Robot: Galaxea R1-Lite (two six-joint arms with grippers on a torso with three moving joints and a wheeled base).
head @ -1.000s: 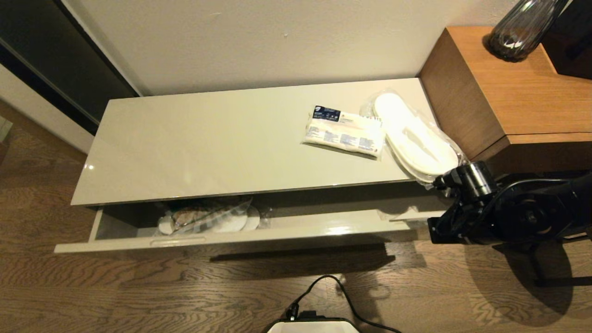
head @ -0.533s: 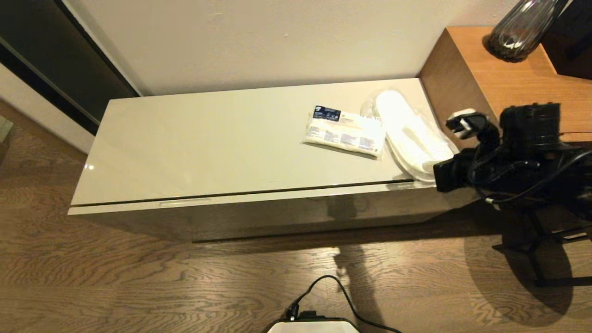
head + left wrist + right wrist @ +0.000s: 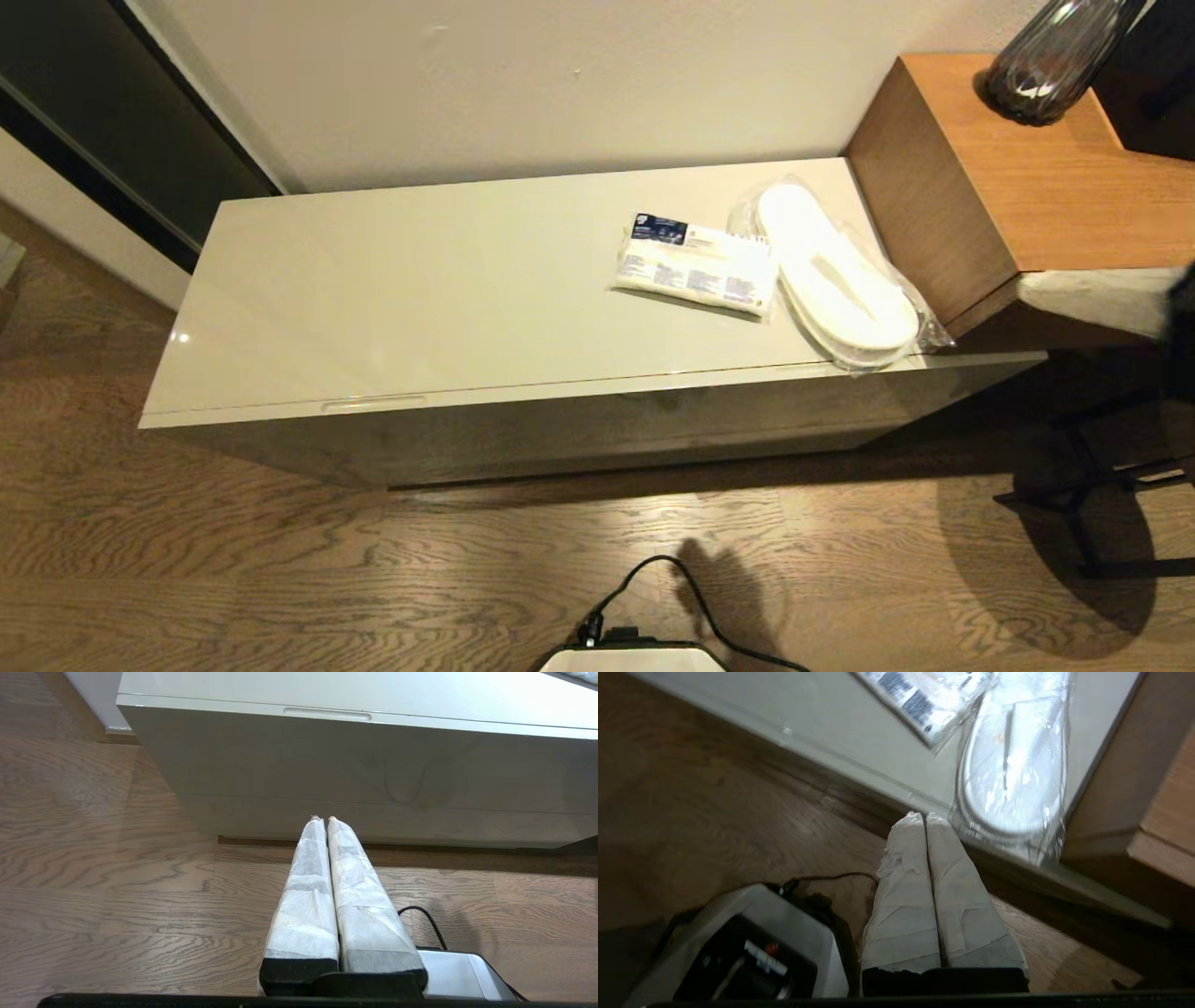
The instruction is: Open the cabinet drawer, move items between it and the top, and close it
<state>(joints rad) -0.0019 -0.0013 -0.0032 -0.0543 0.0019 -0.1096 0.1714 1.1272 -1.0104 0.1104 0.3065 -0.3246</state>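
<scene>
One pair of wrapped slippers [image 3: 845, 280] and one white packet [image 3: 695, 269] lie touching on the surface [image 3: 420, 289], right end. Cabinet drawer [image 3: 579, 397] now fully shut, contents hidden; a second ago it stood open. Left gripper [image 3: 322, 820] and right gripper [image 3: 920, 815]: fingers pressed together, empty.

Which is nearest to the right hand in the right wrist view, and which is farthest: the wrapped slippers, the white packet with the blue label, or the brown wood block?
Measured from the shut right hand, which hangs over the floor by the cabinet's front edge:
1. Wrapped slippers, just beyond the fingertips, on the cabinet top.
2. White packet, farther back on the top.
3. Brown wood block, off to the side past the slippers.
</scene>
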